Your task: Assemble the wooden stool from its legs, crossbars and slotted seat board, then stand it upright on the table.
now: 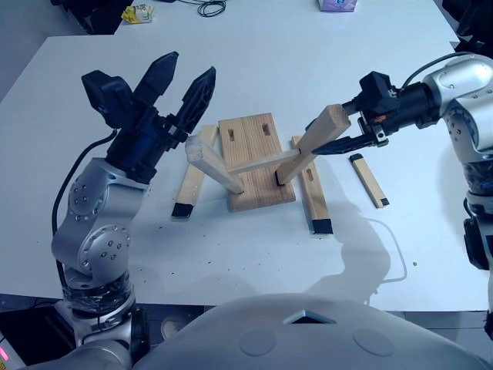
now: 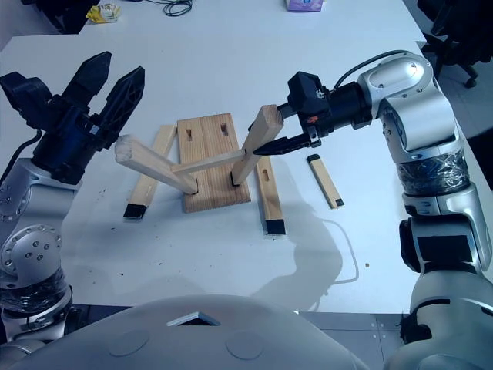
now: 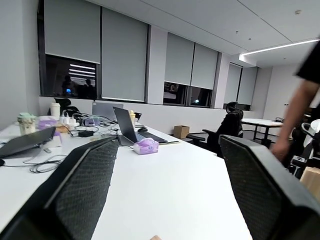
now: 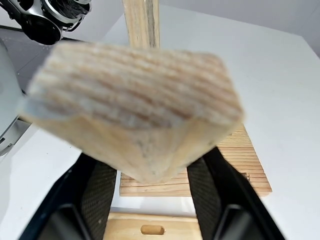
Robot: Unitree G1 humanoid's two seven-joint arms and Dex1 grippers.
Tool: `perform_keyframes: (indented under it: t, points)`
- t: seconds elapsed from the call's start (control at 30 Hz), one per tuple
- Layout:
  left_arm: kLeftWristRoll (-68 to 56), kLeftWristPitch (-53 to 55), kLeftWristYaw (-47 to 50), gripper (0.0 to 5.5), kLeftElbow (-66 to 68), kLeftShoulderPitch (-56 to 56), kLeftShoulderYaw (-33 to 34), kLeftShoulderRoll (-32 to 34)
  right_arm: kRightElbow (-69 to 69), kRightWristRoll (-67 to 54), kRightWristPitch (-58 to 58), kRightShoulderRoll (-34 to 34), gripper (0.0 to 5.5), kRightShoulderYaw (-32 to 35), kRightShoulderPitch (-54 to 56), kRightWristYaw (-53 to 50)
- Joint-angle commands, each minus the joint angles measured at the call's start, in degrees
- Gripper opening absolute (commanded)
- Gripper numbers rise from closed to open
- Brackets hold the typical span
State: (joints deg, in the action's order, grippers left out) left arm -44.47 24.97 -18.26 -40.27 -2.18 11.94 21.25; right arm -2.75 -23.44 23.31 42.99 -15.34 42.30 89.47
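Observation:
The slotted seat board (image 1: 248, 135) lies flat mid-table. Two wooden legs stand slanted in it, the left leg (image 1: 212, 162) and the right leg (image 1: 312, 142), joined by a thin crossbar (image 1: 262, 161). My right gripper (image 1: 333, 137) is shut on the right leg near its top end; in the right wrist view its fingers (image 4: 97, 187) sit on both sides of that leg (image 4: 135, 110). My left gripper (image 1: 181, 83) is open and raised just above and to the left of the left leg's top, with nothing between its fingers (image 3: 85, 190).
A loose leg (image 1: 191, 181) lies on the table left of the board, another (image 1: 314, 196) right of it, and a short bar (image 1: 368, 179) farther right. A purple box (image 1: 337, 5), a yellow item (image 1: 139, 11) and cables (image 1: 212, 8) sit at the table's far edge.

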Motion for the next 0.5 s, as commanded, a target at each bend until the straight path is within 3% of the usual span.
perform_keyframes:
  t: [0.03,0.5]
  points:
    - [2.3,-0.2,0.7,3.67,0.5,-0.1,-2.8,-0.7,-0.2,1.8,0.6,-1.5,2.02,-3.0,1.8,1.8]
    - [8.5,-4.8,1.2,3.67,2.4,2.0,-8.5,-3.6,1.8,9.0,-0.3,-3.6,2.02,-9.9,5.5,0.9]
